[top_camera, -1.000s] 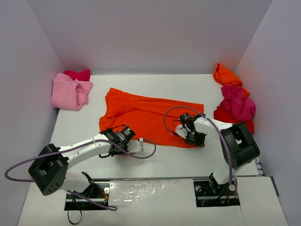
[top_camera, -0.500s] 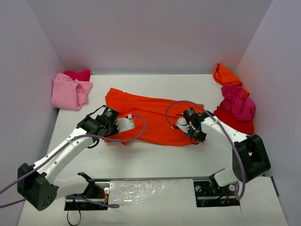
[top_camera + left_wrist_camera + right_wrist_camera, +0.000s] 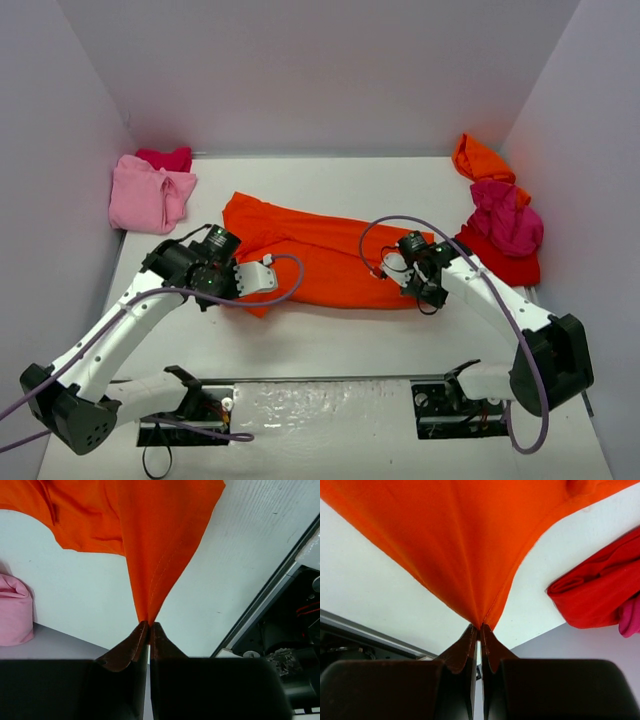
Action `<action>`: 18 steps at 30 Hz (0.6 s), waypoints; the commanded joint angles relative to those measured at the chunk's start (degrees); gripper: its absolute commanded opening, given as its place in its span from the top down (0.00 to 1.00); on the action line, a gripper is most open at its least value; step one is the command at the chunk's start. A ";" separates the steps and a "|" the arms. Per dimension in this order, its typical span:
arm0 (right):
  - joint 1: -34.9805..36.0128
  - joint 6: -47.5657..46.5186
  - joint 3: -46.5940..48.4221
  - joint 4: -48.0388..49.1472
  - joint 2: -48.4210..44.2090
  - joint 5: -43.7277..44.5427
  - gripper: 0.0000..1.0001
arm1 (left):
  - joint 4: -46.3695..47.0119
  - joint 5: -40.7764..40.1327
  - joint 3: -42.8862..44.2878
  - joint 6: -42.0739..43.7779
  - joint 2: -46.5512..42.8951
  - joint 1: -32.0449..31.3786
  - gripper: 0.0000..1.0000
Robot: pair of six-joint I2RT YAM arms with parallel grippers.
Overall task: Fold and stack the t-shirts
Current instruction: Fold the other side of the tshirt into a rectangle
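An orange-red t-shirt (image 3: 320, 250) lies spread across the middle of the white table. My left gripper (image 3: 262, 283) is shut on its near left hem, and in the left wrist view the cloth (image 3: 150, 540) fans out taut from the shut gripper (image 3: 149, 624). My right gripper (image 3: 431, 297) is shut on the near right hem; the right wrist view shows the cloth (image 3: 470, 540) rising out of that gripper (image 3: 480, 626). Both corners are lifted off the table. A light pink t-shirt (image 3: 150, 195) and a magenta one (image 3: 165, 157) sit at the far left.
At the far right lies a pile of an orange tee (image 3: 480, 158), a magenta tee (image 3: 505, 215) and a red tee (image 3: 500, 262), close to my right arm. Pale walls close in three sides. A dark rail (image 3: 270, 605) runs along the near table edge.
Both arms have moved away from the near edge, carrying the shirt's near hem up and toward the back. The shirt now looks narrower front to back. The right jaws closed fully.
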 commanded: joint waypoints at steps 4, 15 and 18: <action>1.10 0.27 3.80 -5.01 -1.36 0.79 1.00 | -4.73 -0.53 6.18 1.04 0.17 -0.03 1.00; -0.60 -3.51 16.37 4.48 12.97 3.95 1.00 | 10.58 -11.24 15.58 5.86 13.65 -0.67 1.00; -2.92 -4.36 19.06 5.35 17.20 3.16 1.00 | 14.71 -11.55 16.72 7.45 17.80 0.45 1.00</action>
